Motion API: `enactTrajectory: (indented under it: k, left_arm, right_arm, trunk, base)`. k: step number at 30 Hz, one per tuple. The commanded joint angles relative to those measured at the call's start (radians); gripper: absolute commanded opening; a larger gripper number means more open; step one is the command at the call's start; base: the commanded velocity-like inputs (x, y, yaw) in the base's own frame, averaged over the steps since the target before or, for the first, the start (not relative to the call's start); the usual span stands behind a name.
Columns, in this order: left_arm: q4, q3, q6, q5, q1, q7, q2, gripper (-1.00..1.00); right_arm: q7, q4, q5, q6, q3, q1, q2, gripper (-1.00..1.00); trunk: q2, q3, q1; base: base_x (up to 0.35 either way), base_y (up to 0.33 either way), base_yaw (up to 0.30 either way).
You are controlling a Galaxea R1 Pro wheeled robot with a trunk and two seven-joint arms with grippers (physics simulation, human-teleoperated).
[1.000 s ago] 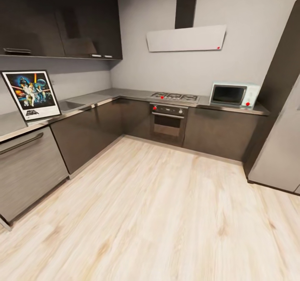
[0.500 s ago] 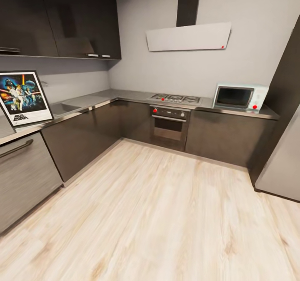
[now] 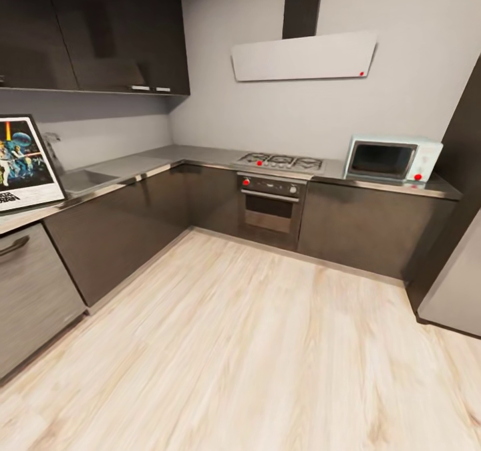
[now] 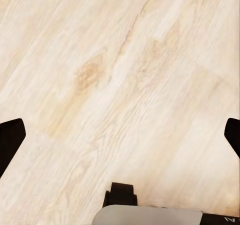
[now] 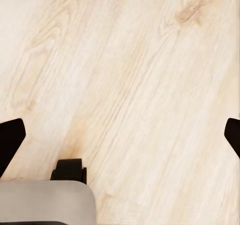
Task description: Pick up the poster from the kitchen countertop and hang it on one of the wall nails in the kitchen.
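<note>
Poster (image 3: 23, 164) stands at about nine o'clock in the head view, upright on the kitchen countertop (image 3: 167, 157) and leaning back toward the pale grey wall; its left part is cut by the picture's edge. Just beside it, toward ten o'clock, the sink (image 3: 83, 180) is set into the worktop, with dark upper cabinets (image 3: 100, 30) above. The worktop bends at the corner and runs on toward one o'clock, where the gas hob (image 3: 280, 162) lies over the oven (image 3: 269, 204) with its red knobs. Above the hob, near twelve o'clock, hangs the white extractor hood (image 3: 304, 57). Farther toward two o'clock the pale blue microwave (image 3: 393, 159) sits on the worktop, well apart from the poster. Light wooden floor (image 3: 254, 344) takes the lower half, from four to eight o'clock.

In the left wrist view the left gripper (image 4: 120, 135) has its dark fingertips (image 4: 10, 140) at the two opposite edges, spread wide over bare floor boards. In the right wrist view the right gripper (image 5: 120, 135) is spread wide in the same way, holding nothing.
</note>
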Motion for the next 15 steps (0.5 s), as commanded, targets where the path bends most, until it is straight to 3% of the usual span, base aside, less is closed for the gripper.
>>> enactTrajectory:
  k: [1,15]
  left_arm:
    - [-0.001,0.001,-0.001,0.000,0.000,-0.001,0.000,1.00]
    - [-0.001,0.001,0.000,0.000,0.000,-0.001,0.000,1.00]
  right_arm:
    - [-0.002,0.001,0.001,-0.003,0.001,0.000,0.000,1.00]
    - [-0.002,0.001,0.002,-0.004,0.002,0.000,0.000,1.00]
  trunk:
    - [0.000,-0.001,0.001]
    - [0.000,-0.001,0.001]
  base:
    - [0.330,-0.127,0.000]
    - [0.306,-0.176,0.000]
